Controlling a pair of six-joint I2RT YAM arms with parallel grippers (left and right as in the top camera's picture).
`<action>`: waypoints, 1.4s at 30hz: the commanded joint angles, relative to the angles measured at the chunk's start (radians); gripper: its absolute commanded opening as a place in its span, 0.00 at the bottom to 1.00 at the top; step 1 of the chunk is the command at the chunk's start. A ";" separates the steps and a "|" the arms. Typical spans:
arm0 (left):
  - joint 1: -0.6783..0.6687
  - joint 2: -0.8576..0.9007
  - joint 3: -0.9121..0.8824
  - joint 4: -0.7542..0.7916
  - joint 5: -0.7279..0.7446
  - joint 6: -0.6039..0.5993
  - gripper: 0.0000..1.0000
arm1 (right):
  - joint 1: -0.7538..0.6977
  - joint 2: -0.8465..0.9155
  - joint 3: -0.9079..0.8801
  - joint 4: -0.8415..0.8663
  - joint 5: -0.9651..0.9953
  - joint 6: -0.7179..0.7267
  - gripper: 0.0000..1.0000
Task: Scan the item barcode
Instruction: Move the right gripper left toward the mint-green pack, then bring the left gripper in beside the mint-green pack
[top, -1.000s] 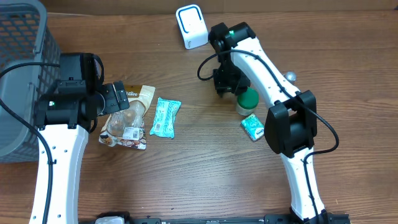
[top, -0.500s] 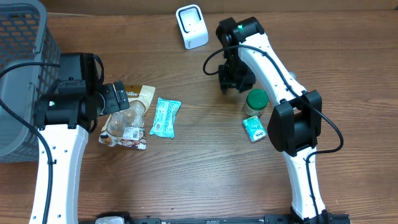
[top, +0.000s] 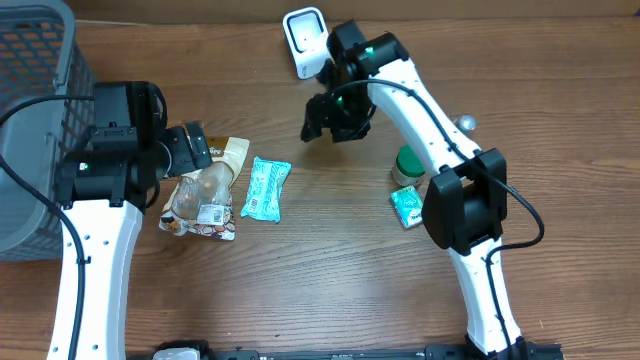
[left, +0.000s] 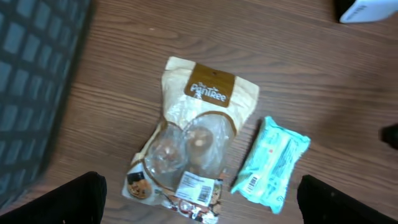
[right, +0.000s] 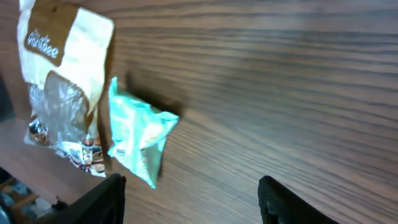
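Note:
A white barcode scanner (top: 307, 41) stands at the table's back middle; its corner (left: 367, 9) shows in the left wrist view. A brown and clear snack bag (top: 205, 188) (left: 196, 137) (right: 59, 93) lies at the left with a barcode label facing up. Beside it lies a teal packet (top: 265, 188) (left: 270, 165) (right: 140, 140). My left gripper (top: 190, 160) (left: 199, 211) hangs wide open above the bag. My right gripper (top: 325, 128) (right: 193, 205) is open and holds nothing, above bare wood right of the teal packet.
A green-lidded jar (top: 408, 165) stands upright on the right, with a small teal packet (top: 407, 206) just in front of it. A grey mesh basket (top: 35, 110) (left: 31, 93) fills the far left edge.
My right gripper has moved away from the green-lidded jar, opened wider and swung left toward the table's middle. The jar stays standing. The left arm has barely shifted.

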 joint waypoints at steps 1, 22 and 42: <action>-0.002 0.003 0.014 -0.025 0.041 0.024 1.00 | 0.037 -0.032 0.027 0.020 -0.027 -0.003 0.66; -0.002 0.004 0.014 0.059 0.156 0.065 1.00 | 0.167 -0.030 0.027 0.145 0.048 0.079 0.82; -0.105 0.378 0.013 -0.044 0.320 -0.026 0.04 | 0.103 -0.029 -0.127 0.233 -0.013 0.021 0.72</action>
